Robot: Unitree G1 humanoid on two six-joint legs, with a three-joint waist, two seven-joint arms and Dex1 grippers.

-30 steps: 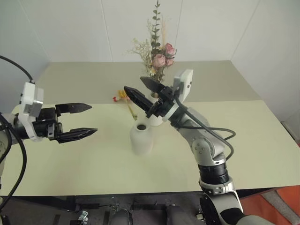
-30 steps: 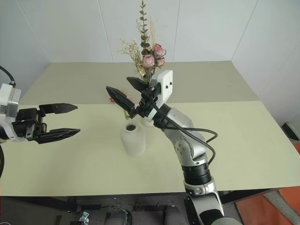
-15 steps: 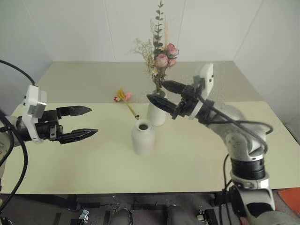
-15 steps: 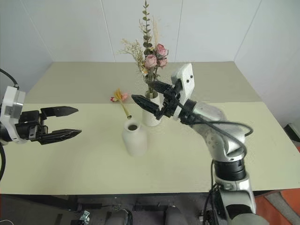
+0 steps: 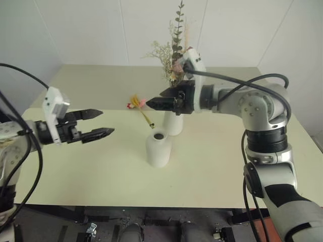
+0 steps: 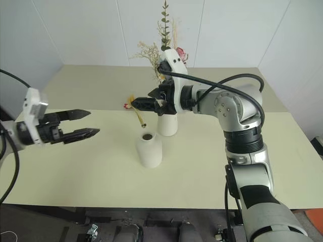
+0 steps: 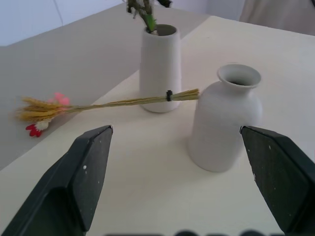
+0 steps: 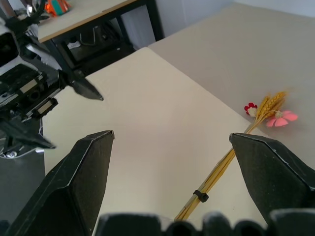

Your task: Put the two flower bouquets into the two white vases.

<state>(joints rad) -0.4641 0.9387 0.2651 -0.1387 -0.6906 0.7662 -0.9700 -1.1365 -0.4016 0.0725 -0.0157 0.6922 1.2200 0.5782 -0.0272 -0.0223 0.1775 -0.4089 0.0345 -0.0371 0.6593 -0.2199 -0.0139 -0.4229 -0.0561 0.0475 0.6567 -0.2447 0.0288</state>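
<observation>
A: Currently, contents per container. Tall vase (image 5: 174,122), near the middle of the surface (image 5: 227,166): holds the bushy bouquet (image 5: 174,58), stems down in the mouth. Bottle vase (image 5: 158,148), just in front of it toward the near edge: mouth dark, nothing in it.

B: Second bouquet?

A: Thin bundle (image 7: 103,104) lies flat on the surface, its stalk ends close by the bottle vase's shoulder, flower heads pointing toward the far edge, slightly left.

B: Tools?

A: Left tool (image 5: 97,124) released, fingers spread, over the left part of the surface. Right tool (image 6: 143,104) released too, empty, up beside the tall vase above the bundle.

B: Writing, labels?

A: No readable writing. Right arm covers part of the bushy bouquet's blooms.
</observation>
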